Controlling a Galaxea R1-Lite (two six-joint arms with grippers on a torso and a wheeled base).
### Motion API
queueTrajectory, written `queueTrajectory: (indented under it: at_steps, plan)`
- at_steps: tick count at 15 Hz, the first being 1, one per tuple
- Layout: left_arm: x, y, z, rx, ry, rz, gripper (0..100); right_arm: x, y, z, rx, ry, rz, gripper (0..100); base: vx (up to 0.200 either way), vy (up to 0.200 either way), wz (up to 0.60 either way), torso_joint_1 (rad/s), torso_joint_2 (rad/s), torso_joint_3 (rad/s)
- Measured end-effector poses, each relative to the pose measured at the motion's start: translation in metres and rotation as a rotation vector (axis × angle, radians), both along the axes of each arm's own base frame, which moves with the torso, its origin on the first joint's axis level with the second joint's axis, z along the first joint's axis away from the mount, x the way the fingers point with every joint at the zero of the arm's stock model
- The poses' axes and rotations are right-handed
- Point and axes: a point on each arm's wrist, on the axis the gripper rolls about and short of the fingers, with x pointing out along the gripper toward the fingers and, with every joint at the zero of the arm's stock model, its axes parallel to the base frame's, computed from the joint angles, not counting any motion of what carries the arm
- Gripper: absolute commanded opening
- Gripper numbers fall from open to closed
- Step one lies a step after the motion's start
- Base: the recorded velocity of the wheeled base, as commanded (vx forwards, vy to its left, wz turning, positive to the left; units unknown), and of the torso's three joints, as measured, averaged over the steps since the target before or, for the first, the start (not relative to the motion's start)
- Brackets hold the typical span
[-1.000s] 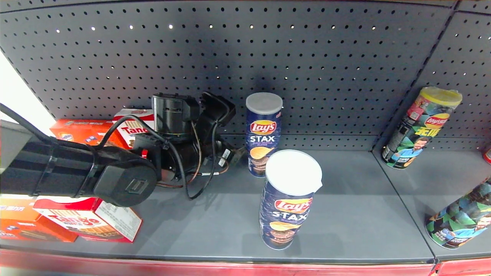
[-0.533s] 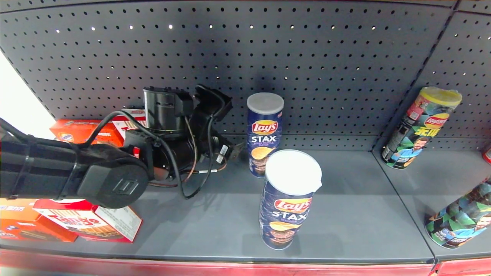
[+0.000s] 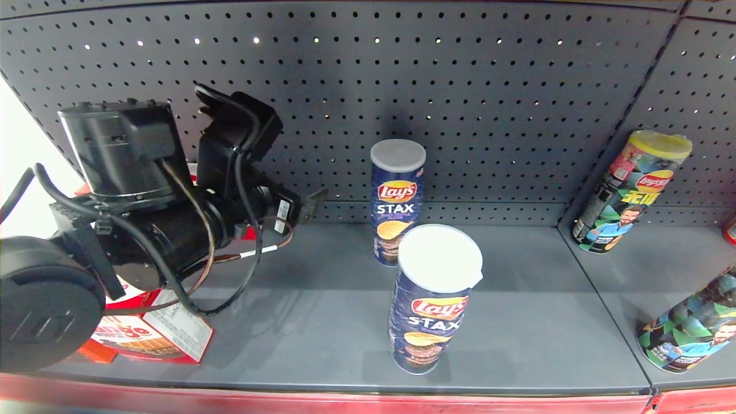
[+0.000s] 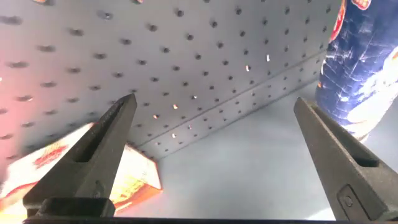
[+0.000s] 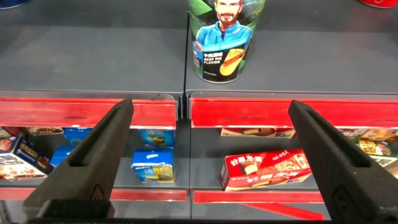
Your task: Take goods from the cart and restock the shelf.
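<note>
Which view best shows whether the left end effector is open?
The left wrist view: the left end effector has both fingers spread wide, only shelf and pegboard between them. In the head view its wrist housing hides all but one fingertip. The right wrist view faces the lower shelves.

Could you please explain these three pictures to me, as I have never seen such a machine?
This is a two-armed robot at a shop shelf. The wide picture comes from a camera on its head; the other two from its wrists, looking out between each pincer's fingers. The left pincer is open and empty, near the shelf's back wall. The right pincer, also open and empty, faces lower shelves. On the shelf stand two blue crisp tubes, biscuit boxes at left, green tubes at right.
</note>
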Motion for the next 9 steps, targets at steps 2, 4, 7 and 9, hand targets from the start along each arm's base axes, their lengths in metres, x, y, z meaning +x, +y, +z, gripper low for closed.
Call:
queueTrajectory:
  at_steps: [2, 4, 7, 9]
  plan:
    - [-0.009, 0.004, -0.004, 0.003, 0.005, -0.003, 100, 0.0, 0.0, 0.0, 0.0, 0.0, 0.0, 100, 0.0, 0.0, 0.0, 0.0, 0.0, 0.0]
    - [-0.015, 0.007, -0.006, 0.003, 0.006, -0.004, 100, 0.0, 0.0, 0.001, 0.005, -0.01, -0.019, 100, 0.0, 0.0, 0.0, 0.0, 0.0, 0.0]
    - [-0.022, 0.012, -0.004, -0.004, -0.002, -0.002, 100, -0.006, -0.001, 0.032, 0.048, -0.081, -0.031, 100, 0.0, 0.0, 0.0, 0.0, 0.0, 0.0]
    - [-0.025, 0.014, -0.001, -0.012, -0.015, -0.005, 100, -0.009, 0.0, 0.077, 0.08, -0.121, 0.006, 100, 0.0, 0.0, 0.0, 0.0, 0.0, 0.0]
